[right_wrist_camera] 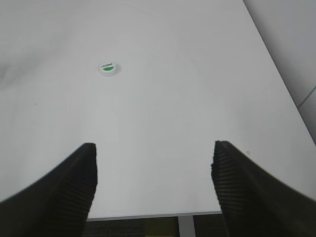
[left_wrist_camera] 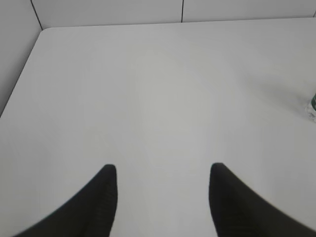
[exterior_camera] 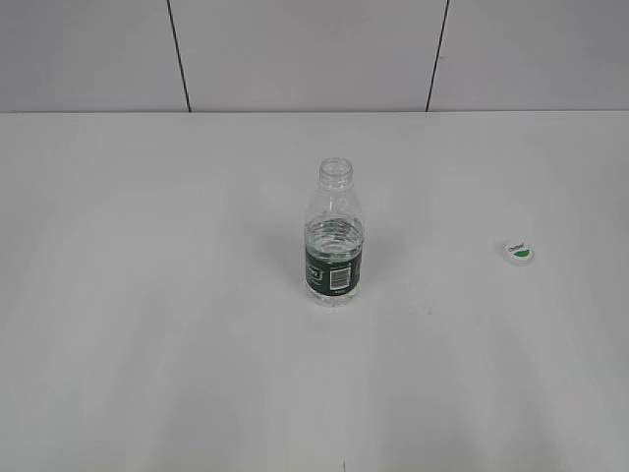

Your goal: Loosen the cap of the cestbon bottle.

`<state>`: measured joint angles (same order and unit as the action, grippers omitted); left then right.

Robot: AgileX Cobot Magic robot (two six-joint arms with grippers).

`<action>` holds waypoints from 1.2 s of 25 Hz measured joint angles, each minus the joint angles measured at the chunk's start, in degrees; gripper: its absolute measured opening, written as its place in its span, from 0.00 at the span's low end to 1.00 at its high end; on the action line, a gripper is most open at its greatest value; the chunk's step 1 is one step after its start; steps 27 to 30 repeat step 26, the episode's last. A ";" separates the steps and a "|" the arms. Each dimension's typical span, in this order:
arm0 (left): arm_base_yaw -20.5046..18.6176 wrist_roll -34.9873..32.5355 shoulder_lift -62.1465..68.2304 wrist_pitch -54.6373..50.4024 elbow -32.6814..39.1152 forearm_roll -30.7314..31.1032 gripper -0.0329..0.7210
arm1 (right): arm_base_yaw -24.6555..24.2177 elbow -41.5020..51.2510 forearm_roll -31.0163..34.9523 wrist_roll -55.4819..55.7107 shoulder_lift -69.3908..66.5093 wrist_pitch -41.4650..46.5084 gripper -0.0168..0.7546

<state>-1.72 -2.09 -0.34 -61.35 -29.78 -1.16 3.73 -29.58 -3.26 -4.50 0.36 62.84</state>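
cestbon bottle [exterior_camera: 334, 236]: clear glossy plastic (paper-like label) | cap [exterior_camera: 518, 253]: smooth plastic | table [exterior_camera: 147, 295]: matt white

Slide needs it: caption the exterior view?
Uncapped clear plastic bottle with dark green label upright on white table; small white-and-green screw cap lying apart.

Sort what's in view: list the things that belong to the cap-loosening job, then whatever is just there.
Job:
- cestbon bottle, upright at mid-table, neck open
- cap, off, lying on the table to the bottle's right
- left gripper and right gripper, both open, empty

Just there:
- table
- panelled wall
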 joint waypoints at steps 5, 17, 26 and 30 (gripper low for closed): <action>0.00 0.00 0.00 0.00 0.00 0.00 0.54 | 0.00 0.00 0.04 0.00 0.00 0.00 0.74; 0.00 0.00 0.00 0.00 0.00 0.00 0.54 | 0.00 0.00 0.06 0.00 0.00 -0.02 0.74; 0.00 0.00 0.00 0.00 0.00 0.00 0.54 | 0.00 0.00 0.06 0.00 0.00 -0.02 0.74; 0.00 0.00 0.00 0.00 0.00 0.00 0.54 | 0.00 0.00 0.06 0.00 0.00 -0.02 0.74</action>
